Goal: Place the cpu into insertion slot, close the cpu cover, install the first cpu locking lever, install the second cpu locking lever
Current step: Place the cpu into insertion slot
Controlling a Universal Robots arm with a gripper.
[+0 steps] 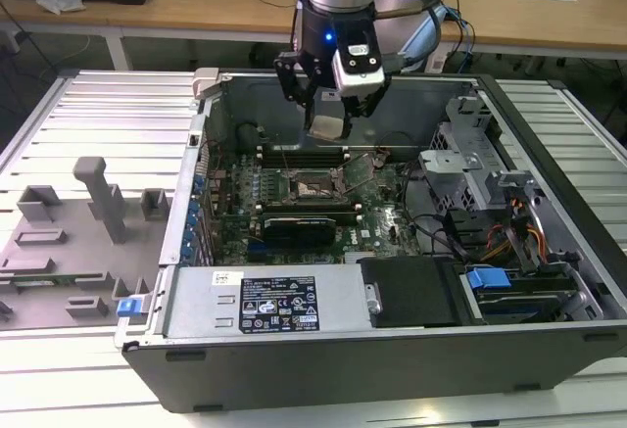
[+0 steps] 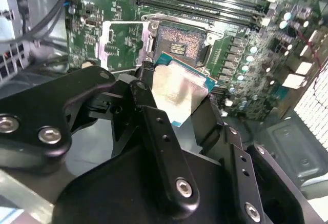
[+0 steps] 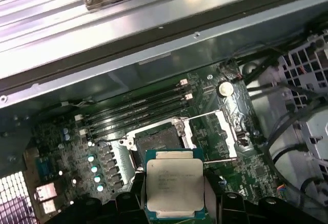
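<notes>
Cpu (image 3: 173,185) above insertion slot (image 3: 156,143), cover (image 2: 123,24) aside

Black gripper (image 3: 174,196) clamps cpu (image 3: 173,180) by two opposite sides, metal face toward camera, held above the board (image 3: 66,147). Just beyond it the slot (image 3: 154,143) lies uncovered, contacts exposed. Silvery cover (image 3: 230,137) is swung open beside the slot. Long memory slots (image 3: 136,112) run along its far side. A coin battery (image 3: 225,88) sits near the cover. Dark cables (image 3: 289,126) at one side, grey case wall (image 3: 154,44) behind.
</notes>
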